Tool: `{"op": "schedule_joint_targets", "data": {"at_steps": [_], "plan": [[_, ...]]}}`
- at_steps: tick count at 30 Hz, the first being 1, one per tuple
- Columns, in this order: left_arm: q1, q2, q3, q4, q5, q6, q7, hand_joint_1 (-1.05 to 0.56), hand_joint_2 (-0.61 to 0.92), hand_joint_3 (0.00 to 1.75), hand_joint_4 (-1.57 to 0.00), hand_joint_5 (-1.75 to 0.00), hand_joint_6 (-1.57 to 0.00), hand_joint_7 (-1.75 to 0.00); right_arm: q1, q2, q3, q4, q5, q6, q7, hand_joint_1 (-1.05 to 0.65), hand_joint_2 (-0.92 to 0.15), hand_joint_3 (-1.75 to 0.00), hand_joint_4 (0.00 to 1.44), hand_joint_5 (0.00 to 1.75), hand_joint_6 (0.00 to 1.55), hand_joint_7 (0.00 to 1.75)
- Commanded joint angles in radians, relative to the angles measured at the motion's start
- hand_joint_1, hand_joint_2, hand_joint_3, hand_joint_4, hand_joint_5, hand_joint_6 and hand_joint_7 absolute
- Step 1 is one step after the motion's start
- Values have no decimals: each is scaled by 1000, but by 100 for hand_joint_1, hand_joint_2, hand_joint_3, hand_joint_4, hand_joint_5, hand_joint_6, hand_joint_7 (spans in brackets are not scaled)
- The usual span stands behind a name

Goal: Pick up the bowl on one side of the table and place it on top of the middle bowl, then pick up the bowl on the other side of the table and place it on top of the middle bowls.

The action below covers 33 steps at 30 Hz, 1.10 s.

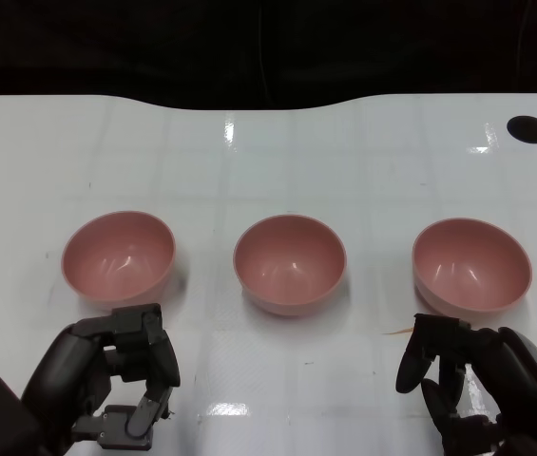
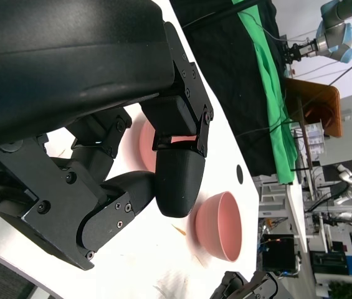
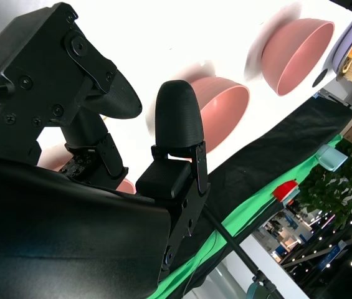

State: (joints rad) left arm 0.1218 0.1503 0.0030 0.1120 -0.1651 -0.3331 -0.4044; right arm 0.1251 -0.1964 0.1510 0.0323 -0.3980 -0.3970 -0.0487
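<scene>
— White table (image 1: 268, 161) under us, three pink bowls in a row: left bowl (image 1: 118, 255), middle bowl (image 1: 289, 262), right bowl (image 1: 471, 265), each well apart. Why that spacing?

— So we can likely close around one without nudging its neighbour. Our left hand (image 1: 121, 385) and right hand (image 1: 468, 389) sit near the side bowls, fingers nearly closed, holding nothing; no stacking done yet.
</scene>
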Motion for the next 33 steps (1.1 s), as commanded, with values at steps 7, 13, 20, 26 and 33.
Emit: {"op": "schedule_joint_targets", "data": {"at_steps": [7, 13, 20, 26, 33], "plan": [[4, 14, 11, -7, 11, 8, 9, -24, 34, 138, -86, -170, -89, -146, 3, -9, -5, -7, 8, 17, 7, 1, -24, -155, 87, 175, 79, 146], [5, 16, 11, -12, 10, 18, 9, -24, 34, 138, -88, -169, -91, -144, 2, -9, -5, -6, 7, 15, 4, 1, -24, -154, 87, 175, 79, 145], [10, 16, 12, -21, 19, 17, 14, -25, 39, 129, -85, -170, -89, -146, 1, -9, -4, -4, 8, 14, 4, 1, -24, -153, 86, 175, 79, 145], [8, 19, 13, -19, 22, 17, 13, -25, 41, 129, -85, -170, -88, -147, 1, 4, -9, -7, 9, 23, -8, -1, -26, -148, 82, 171, 78, 132], [11, 16, 16, -17, 30, -2, 20, -26, 41, 126, -85, -169, -87, -147, -10, 11, -24, -2, 9, 18, -33, -8, -39, -105, 73, 133, 76, 90]]}}
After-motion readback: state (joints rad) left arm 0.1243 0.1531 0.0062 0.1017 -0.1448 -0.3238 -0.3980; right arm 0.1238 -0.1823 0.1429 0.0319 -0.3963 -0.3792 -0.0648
